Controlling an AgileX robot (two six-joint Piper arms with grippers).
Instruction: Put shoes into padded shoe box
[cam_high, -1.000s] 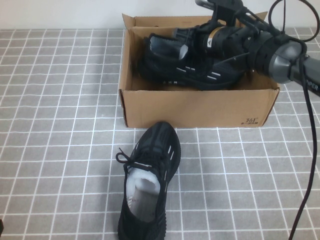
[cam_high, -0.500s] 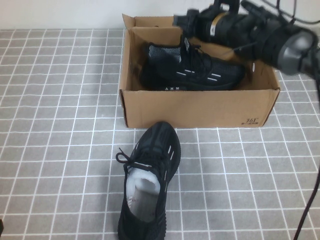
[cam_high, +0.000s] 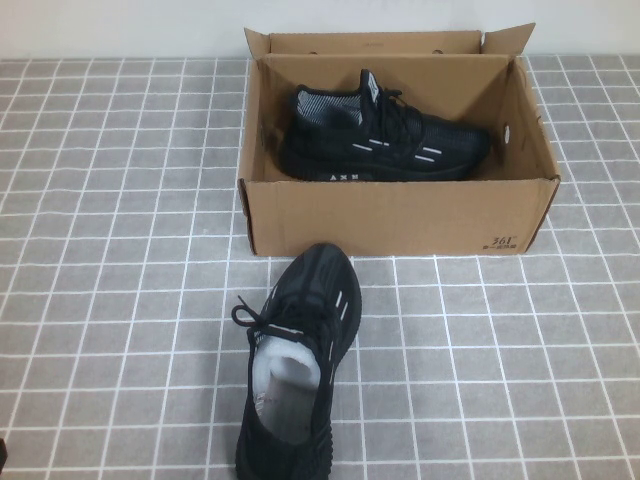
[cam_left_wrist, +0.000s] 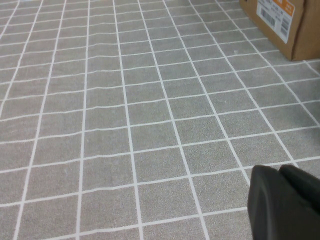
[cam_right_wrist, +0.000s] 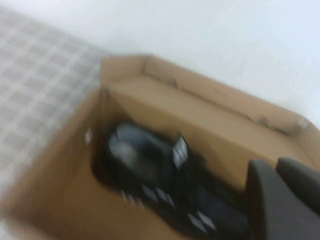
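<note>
The brown cardboard shoe box (cam_high: 400, 215) stands open at the back of the table. One black sneaker (cam_high: 385, 140) with white dashes stands upright inside it. The other black sneaker (cam_high: 300, 360) rests upright on the tiles in front of the box, toe toward it. Neither arm shows in the high view. My right gripper (cam_right_wrist: 276, 164) is high up, away from the box (cam_right_wrist: 200, 115), shut and empty, apart from the sneaker inside (cam_right_wrist: 165, 185). My left gripper (cam_left_wrist: 279, 170) is shut and empty, low over bare tiles.
Grey tiled tabletop with white grid lines all around. A white wall runs behind the box. A corner of the box (cam_left_wrist: 280, 25) with a label shows far off in the left wrist view.
My right arm let go of the sneaker in the box, rose and drew back to the right out of the high view. The sneaker settled in the box.
</note>
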